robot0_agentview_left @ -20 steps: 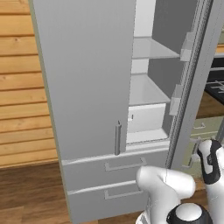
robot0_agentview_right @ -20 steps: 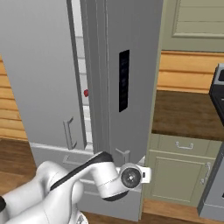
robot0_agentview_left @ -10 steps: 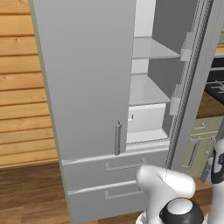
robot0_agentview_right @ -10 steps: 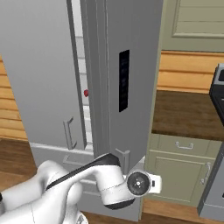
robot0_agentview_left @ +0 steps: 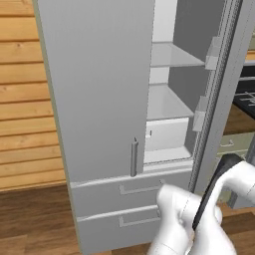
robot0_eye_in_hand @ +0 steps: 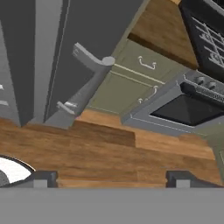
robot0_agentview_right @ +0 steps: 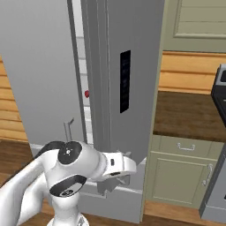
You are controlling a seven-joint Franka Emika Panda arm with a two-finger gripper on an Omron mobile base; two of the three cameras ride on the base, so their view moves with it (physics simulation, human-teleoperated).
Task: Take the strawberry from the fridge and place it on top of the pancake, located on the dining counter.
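The fridge (robot0_agentview_left: 99, 99) stands with its right door swung open — pale shelves and a white bin show inside, left door shut, two drawers below. From the right base view the strawberry (robot0_agentview_right: 87, 93) is a small red dot on a shelf in the narrow gap between the fridge body and the open door's edge, level with the lower part of the black panel (robot0_agentview_right: 125, 81). The gripper (robot0_eye_in_hand: 109, 178) hangs low beside the fridge's open door, above the wooden floor (robot0_eye_in_hand: 109, 153), its fingertips spread wide apart and holding nothing. To the right of the fridge sit green cabinets (robot0_agentview_right: 185, 172) and a dark oven (robot0_eye_in_hand: 188, 107).
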